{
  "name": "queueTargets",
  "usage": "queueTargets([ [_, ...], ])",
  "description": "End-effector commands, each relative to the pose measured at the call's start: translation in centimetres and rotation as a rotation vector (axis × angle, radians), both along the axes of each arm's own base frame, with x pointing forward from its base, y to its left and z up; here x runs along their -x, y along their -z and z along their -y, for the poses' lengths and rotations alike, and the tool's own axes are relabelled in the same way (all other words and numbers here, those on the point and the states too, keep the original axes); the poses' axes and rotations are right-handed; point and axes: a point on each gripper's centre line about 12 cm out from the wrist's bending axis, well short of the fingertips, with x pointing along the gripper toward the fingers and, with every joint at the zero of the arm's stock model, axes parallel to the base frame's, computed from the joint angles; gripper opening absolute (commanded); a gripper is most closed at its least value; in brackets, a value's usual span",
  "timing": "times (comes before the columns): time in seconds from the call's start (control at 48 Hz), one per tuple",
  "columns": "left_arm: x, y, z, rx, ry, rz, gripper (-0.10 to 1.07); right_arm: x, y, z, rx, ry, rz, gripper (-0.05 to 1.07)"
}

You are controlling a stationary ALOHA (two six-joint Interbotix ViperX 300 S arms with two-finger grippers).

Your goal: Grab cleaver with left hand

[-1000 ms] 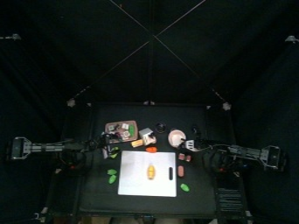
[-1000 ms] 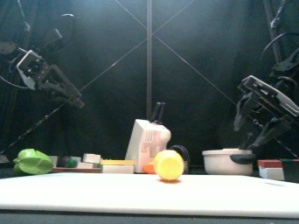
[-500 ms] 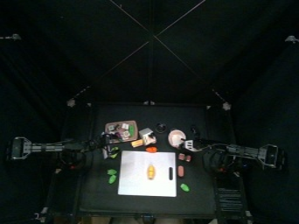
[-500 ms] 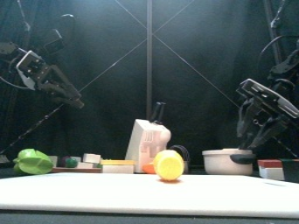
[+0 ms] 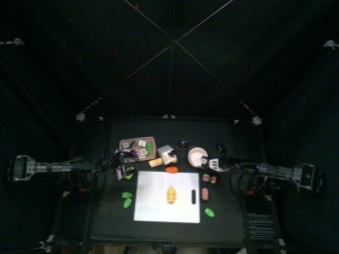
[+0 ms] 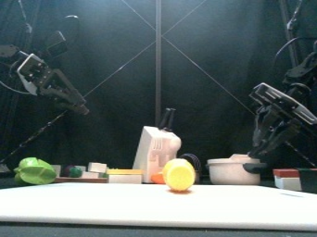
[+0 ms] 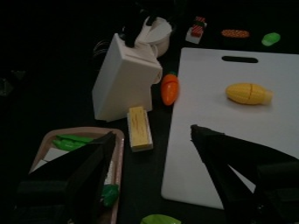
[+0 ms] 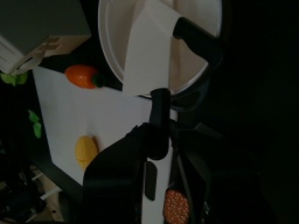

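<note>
The cleaver (image 8: 149,52), a white blade with a black handle (image 8: 201,44), lies across a white bowl (image 8: 122,22) at the table's right back. My right gripper (image 8: 181,94) has its fingers on either side of the handle, its jaws a moderate gap apart and nothing visibly clamped. In the front view it hangs beside the bowl (image 6: 231,171). My left gripper (image 7: 152,166) is wide open and empty, held high over the table's left side (image 6: 56,88), far from the cleaver. The left wrist view shows the bowl (image 7: 162,33) small, beyond the knife block.
A white cutting board (image 7: 233,131) with a yellow toy corn cob (image 7: 249,93) fills the middle. A white knife block (image 7: 122,79), an orange vegetable (image 7: 170,88), a butter stick (image 7: 140,128) and a tray (image 7: 52,144) with greens lie left of it. Small red and green pieces (image 7: 235,33) sit beside the board.
The right gripper's jaws have narrowed and it has stayed at about the same height; the bowl has shifted slightly leftward in the front view. The left arm has not moved.
</note>
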Motion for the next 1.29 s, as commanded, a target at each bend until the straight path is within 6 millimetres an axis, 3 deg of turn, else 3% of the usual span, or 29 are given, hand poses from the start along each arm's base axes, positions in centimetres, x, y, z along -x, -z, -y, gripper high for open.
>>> queueTargets([
  [0.0, -0.2, -0.4, -0.1, -0.003, -0.003, 0.013, 1.01, -0.7, -1.2, 0.3, 0.019, -0.006, 0.031, 0.6],
  [0.5, -0.2, -0.4, -0.1, -0.001, -0.005, 0.014, 1.01, -0.8, -3.7, 0.2, 0.057, -0.108, -0.037, 0.54],
  [0.917, -0.3, -0.4, 0.0, -0.001, 0.003, 0.016, 1.01, 0.5, -7.7, -0.1, 0.201, -0.224, -0.104, 0.54],
  [1.271, -0.4, -0.8, 0.0, -0.009, -0.001, 0.042, 1.01, -0.3, -7.8, -0.9, 0.295, -0.335, -0.156, 0.54],
])
